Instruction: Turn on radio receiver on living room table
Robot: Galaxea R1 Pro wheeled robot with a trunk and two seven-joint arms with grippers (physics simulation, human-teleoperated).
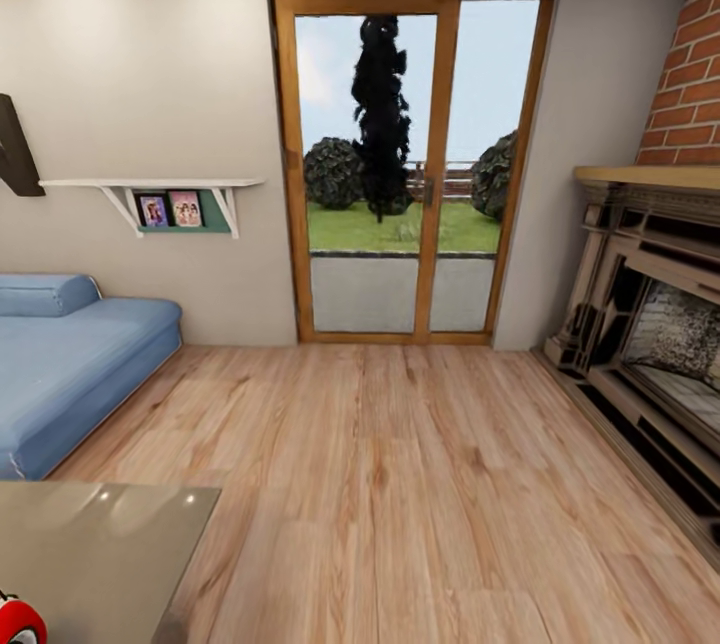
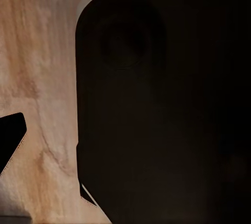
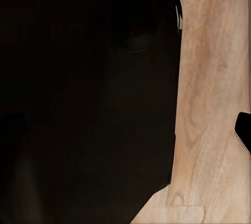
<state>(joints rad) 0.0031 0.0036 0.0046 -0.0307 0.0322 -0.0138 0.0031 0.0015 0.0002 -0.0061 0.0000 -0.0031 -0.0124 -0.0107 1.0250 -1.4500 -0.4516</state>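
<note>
While your head view faces the glass door [image 1: 415, 164], the radio receiver [image 1: 18, 621] sits on the table [image 1: 110, 534] at lower left; you cannot tell either pincer's state.

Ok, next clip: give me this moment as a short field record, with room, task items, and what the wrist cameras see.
room: living room with wood plank floor, blue sofa, glazed door, brick fireplace
table: glossy corner at head view's lower left
radio receiver: red sliver at the picture's bottom left edge, on the table
wall shelf: two small pictures on it
wrist views: dark robot body over floor; grippers' state cannot be told
</note>
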